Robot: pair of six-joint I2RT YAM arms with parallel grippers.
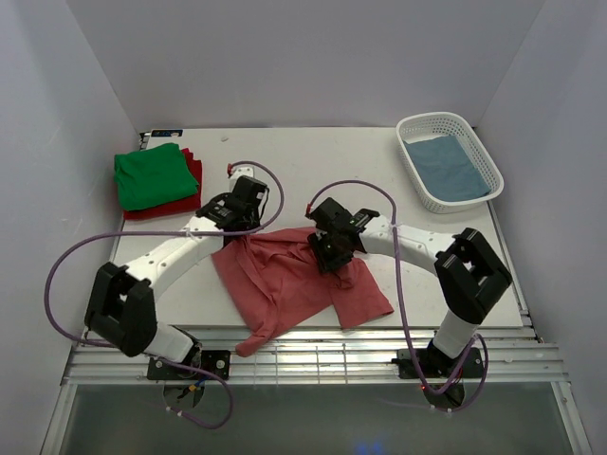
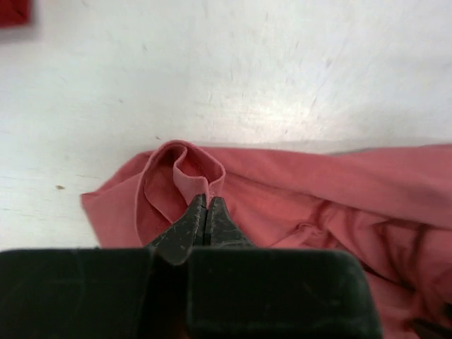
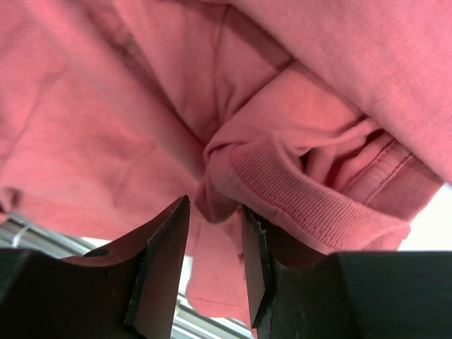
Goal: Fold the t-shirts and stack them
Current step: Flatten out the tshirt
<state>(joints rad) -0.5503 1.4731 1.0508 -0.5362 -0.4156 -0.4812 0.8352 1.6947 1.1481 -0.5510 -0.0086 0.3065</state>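
White walls close in a white table [image 1: 313,161], with a slatted metal strip [image 1: 313,358] along its near edge. A pinkish-red t-shirt [image 1: 285,284] lies crumpled across the near middle of the table, one sleeve trailing toward the slats.

The left gripper [image 2: 206,203] has its jaws pressed together on a small curled fold at the shirt's far left edge; the left wrist view shows the cloth looping up just beyond the fingertips, with bare table behind it.

The right gripper [image 3: 215,236] sits over the upper right part of the same shirt. Its jaws stand a little apart, closing on a bunched fold that fills the gap between the tips, right beside the ribbed collar [image 3: 304,205]. From this camera the fabric hangs above and around the fingers [image 3: 166,247], and the slats show below.

At the far left of the table, a folded green t-shirt [image 1: 150,175] rests on top of a dark red t-shirt [image 1: 193,180], whose edge shows on the right and near sides. At the far right stands a white lattice basket [image 1: 432,123], with a grey-blue t-shirt [image 1: 450,169] lying inside it.
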